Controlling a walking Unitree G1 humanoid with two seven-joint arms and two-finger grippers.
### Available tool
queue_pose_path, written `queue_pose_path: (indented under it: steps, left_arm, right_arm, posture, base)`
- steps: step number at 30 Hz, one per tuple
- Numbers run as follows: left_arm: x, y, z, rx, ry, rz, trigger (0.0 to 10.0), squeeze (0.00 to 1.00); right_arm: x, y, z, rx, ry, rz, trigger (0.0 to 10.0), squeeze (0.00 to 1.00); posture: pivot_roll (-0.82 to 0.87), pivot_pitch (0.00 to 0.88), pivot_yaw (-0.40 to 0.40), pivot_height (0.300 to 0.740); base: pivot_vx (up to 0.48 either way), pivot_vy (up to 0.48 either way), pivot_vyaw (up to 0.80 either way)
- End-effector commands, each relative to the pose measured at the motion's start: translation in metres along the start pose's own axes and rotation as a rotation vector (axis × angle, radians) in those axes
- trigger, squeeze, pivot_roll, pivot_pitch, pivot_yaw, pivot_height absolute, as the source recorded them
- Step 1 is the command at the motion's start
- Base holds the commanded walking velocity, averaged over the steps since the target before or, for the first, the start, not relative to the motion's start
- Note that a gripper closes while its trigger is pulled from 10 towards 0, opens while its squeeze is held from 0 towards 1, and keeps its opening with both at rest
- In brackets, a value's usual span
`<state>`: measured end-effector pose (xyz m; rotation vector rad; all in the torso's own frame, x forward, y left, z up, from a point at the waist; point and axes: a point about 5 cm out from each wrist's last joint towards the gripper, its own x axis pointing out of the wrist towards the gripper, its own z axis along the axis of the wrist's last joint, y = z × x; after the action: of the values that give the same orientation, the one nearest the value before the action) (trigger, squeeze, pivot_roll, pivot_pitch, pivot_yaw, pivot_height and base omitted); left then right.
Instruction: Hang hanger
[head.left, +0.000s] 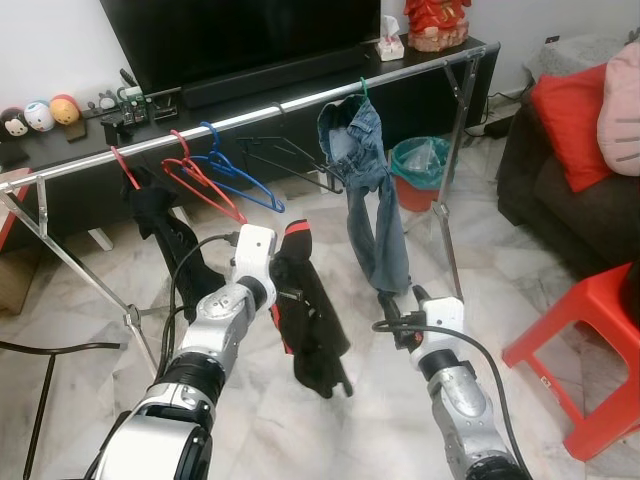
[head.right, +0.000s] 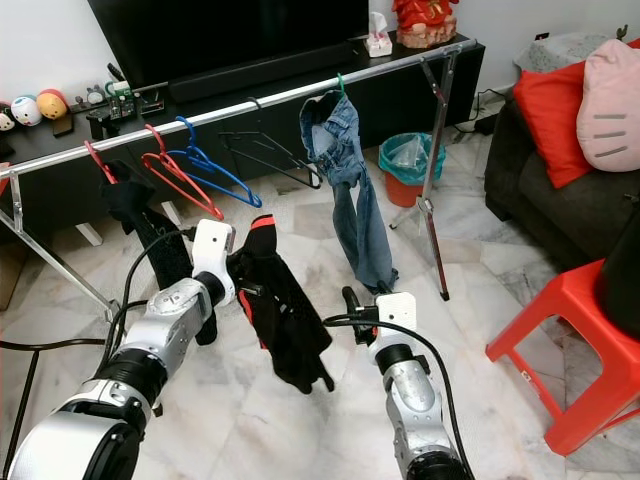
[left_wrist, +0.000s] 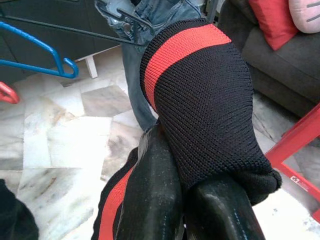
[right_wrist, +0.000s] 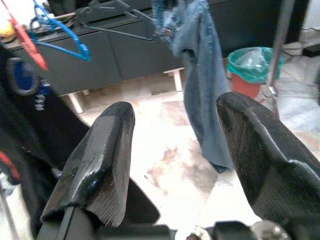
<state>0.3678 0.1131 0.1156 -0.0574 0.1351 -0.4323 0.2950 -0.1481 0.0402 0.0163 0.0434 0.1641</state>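
I see open rail (head.left: 300, 103) between the black hanger (head.left: 290, 160) and the jeans (head.left: 368, 190), with marble floor (head.left: 90, 300) below and a red stool (head.left: 590, 350) close on my right. No writing is readable. My left gripper (head.left: 292, 296) is clamped on the black-and-red garment (head.left: 315, 320) on its hanger, held below the rail, while my right gripper (right_wrist: 175, 150) hangs spread apart near the jeans' hem.
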Motion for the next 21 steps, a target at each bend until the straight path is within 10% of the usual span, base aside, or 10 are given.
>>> queue_pose_path:
  steps: [1, 21]
  left_arm:
    - [0.001, 0.004, 0.007, 0.056, -0.005, -0.002, 10.0, 0.0]
    - [-0.022, 0.031, -0.005, 0.087, -0.023, 0.084, 10.0, 0.0]
  right_arm:
    - [0.002, 0.003, 0.001, 0.001, -0.005, -0.001, 10.0, 0.0]
    - [0.006, 0.003, 0.015, 0.158, -0.091, -0.068, 10.0, 0.0]
  posture:
    - [0.11, 0.022, 0.126, 0.74]
    - [0.1, 0.0, 0.12, 0.74]
  base:
    - [0.0, 0.0, 0.0]
    - [0.0, 0.0, 0.0]
